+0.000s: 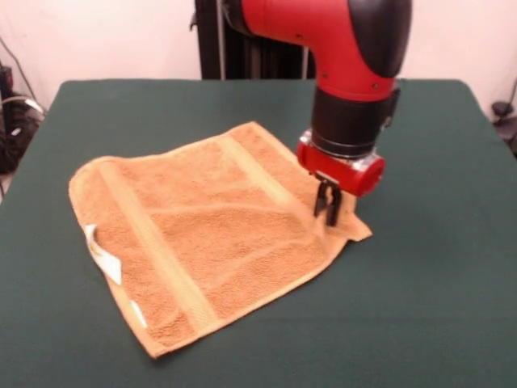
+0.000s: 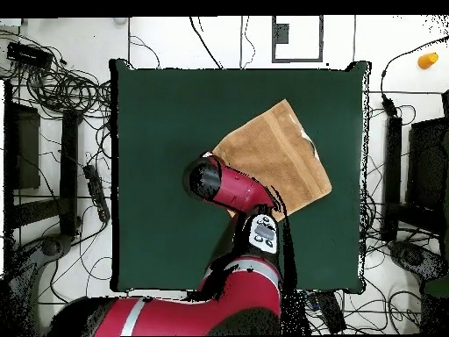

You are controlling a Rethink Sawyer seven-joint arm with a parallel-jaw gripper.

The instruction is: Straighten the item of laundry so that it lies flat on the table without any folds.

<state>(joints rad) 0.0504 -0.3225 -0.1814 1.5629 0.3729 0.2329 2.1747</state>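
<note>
The golden-orange terry hand towel [image 1: 214, 230] lies spread on the dark green cloth-topped surface [image 1: 436, 291], nearly flat with a shallow crease across its middle. A small white tag [image 1: 103, 255] at its nine o'clock edge carries no readable writing. At the towel's three o'clock corner, the red-and-black arm's fingers [image 1: 327, 202] stand narrow, pinching the cloth.

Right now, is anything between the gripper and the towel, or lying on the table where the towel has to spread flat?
Nothing visible. The gripper is already down at the towel, at the corner on the picture's right in the front view. The green table around the towel is bare cloth. The overhead view shows only the arm above it.
</note>
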